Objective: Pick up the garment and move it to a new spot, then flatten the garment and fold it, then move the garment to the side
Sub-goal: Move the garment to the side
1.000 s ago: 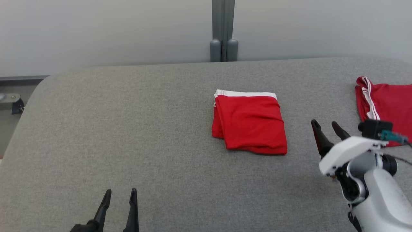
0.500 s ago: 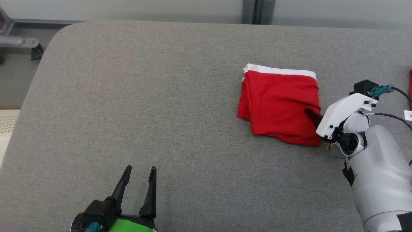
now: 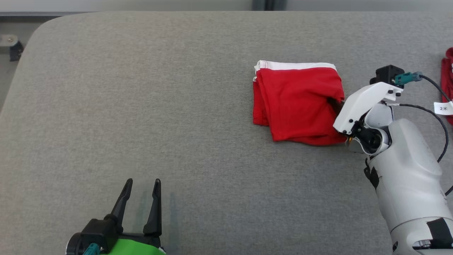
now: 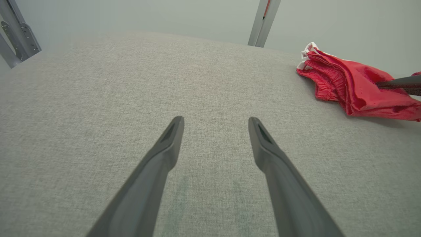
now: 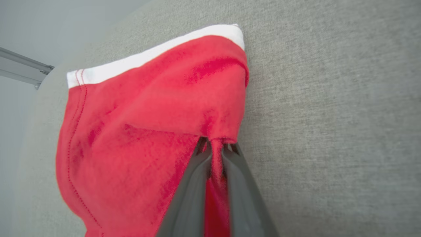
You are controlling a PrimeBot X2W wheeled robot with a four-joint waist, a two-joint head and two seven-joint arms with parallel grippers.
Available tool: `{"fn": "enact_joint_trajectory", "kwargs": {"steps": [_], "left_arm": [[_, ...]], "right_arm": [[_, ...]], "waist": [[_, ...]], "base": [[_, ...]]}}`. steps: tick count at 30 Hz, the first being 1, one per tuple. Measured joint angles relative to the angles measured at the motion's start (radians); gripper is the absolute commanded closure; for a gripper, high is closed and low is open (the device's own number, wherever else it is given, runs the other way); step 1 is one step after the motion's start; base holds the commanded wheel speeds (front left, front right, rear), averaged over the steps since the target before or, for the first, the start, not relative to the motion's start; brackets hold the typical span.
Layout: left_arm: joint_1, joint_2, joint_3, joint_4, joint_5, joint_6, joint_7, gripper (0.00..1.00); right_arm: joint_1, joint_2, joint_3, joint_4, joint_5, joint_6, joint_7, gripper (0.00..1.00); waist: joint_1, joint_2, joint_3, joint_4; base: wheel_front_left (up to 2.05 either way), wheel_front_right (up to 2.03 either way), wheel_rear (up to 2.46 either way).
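The garment lies folded on the table, right of the middle in the head view. It is red, with a white band along its far edge. Its right edge is bunched where my right gripper has it. The two fingers stand nearly together with a pinch of red cloth between them, and the cloth tents up toward that pinch. The rest of it rests on the grey surface, and its left side shows stacked layers.

My right wrist sits just beside the garment's right edge, with the forearm running back toward the lower right. My left gripper is at the lower left, well apart from the garment. Its fingers are spread wide over bare table, with nothing between them.

At the far right edge of the head view another red cloth lies on the table. A white tag hangs on a cable by my right wrist.
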Motion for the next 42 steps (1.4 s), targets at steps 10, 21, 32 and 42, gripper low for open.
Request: {"fn": "enact_joint_trajectory", "kwargs": {"steps": [10, 21, 32, 42], "left_arm": [[-0.063, 0.051, -0.044, -0.025, 0.006, 0.000, 0.000, 0.00], [-0.104, 0.090, -0.055, -0.024, 0.001, 0.000, 0.000, 0.00], [-0.096, 0.089, -0.024, -0.032, 0.000, 0.000, 0.000, 0.00], [-0.103, 0.087, -0.025, -0.030, 0.001, 0.000, 0.000, 0.00]], "right_arm": [[-0.035, -0.122, 0.054, -0.093, -0.027, 0.000, -0.045, 1.00], [-0.196, -0.245, 0.100, -0.143, -0.102, 0.000, 0.002, 1.00], [-0.196, -0.401, 0.083, -0.204, -0.117, 0.000, 0.254, 1.00], [-0.123, -0.420, -0.048, -0.191, -0.433, 0.001, 0.075, 0.00]], "waist": [[0.0000, 0.0000, 0.027, -0.207], [0.0001, 0.0000, 0.139, -0.305], [0.0001, 0.0000, 0.167, -0.272], [0.0001, 0.0000, 0.172, -0.252]], "base": [[0.00, 0.00, 0.00], [0.00, 0.00, 0.00], [0.00, 0.00, 0.00], [0.00, 0.00, 0.00]]}}
